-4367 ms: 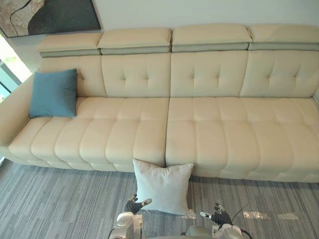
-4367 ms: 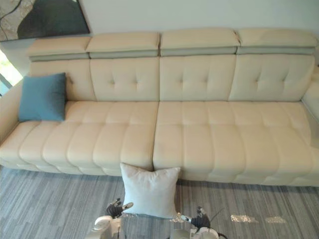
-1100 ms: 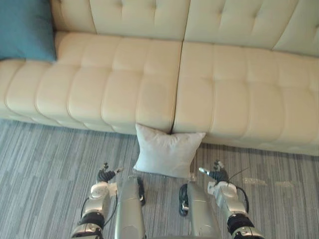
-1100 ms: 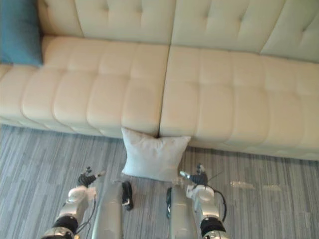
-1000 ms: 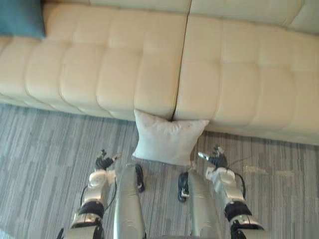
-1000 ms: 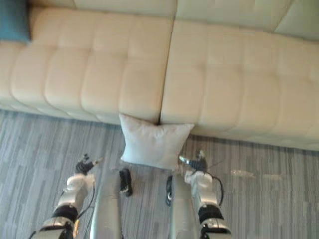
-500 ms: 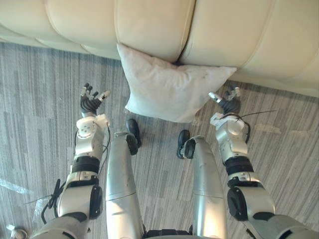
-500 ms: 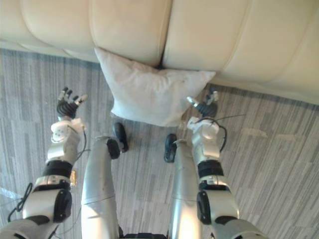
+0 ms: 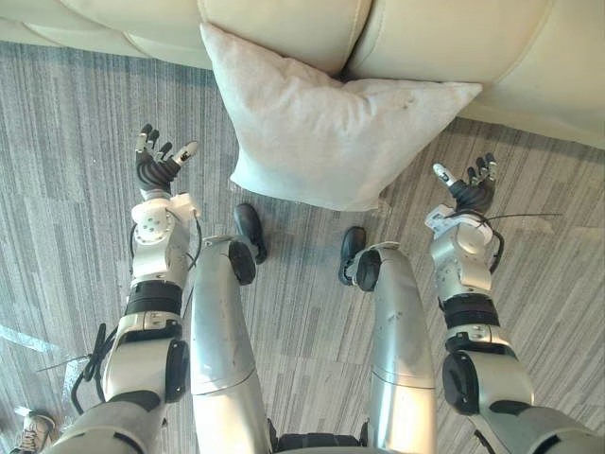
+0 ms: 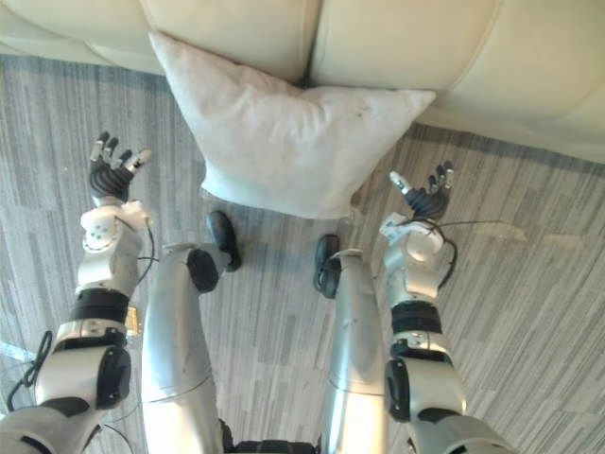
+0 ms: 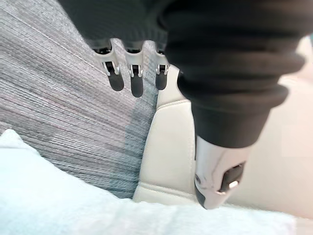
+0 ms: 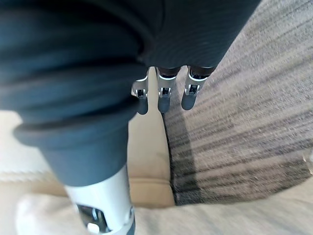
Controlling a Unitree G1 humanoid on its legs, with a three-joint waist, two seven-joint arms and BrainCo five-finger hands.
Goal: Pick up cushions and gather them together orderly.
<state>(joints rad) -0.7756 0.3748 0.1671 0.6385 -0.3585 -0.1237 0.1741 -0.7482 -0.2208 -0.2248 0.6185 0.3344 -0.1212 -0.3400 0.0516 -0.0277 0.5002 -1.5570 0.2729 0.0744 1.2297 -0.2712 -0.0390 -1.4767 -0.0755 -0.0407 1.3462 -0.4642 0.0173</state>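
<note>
A white cushion (image 9: 326,128) lies on the grey carpet, leaning against the front of the cream sofa (image 9: 284,24). My left hand (image 9: 157,172) hovers over the carpet to the cushion's left, fingers spread, holding nothing. To the right of the cushion, near its right corner, my right hand (image 9: 469,192) is likewise spread and empty. Neither hand touches the cushion. In the left wrist view the straight fingers (image 11: 133,73) point toward the sofa base, with the cushion (image 11: 58,205) beside them. The right wrist view shows straight fingers (image 12: 164,95) too.
Grey striped carpet (image 9: 66,123) lies on both sides of the cushion. The sofa front (image 10: 397,47) runs across the far side. A shoe (image 9: 33,432) shows at the near left corner.
The camera has dipped further down, so the cushion looks larger and nearer. Both hands have moved outward and forward, standing wider apart on either side of the cushion.
</note>
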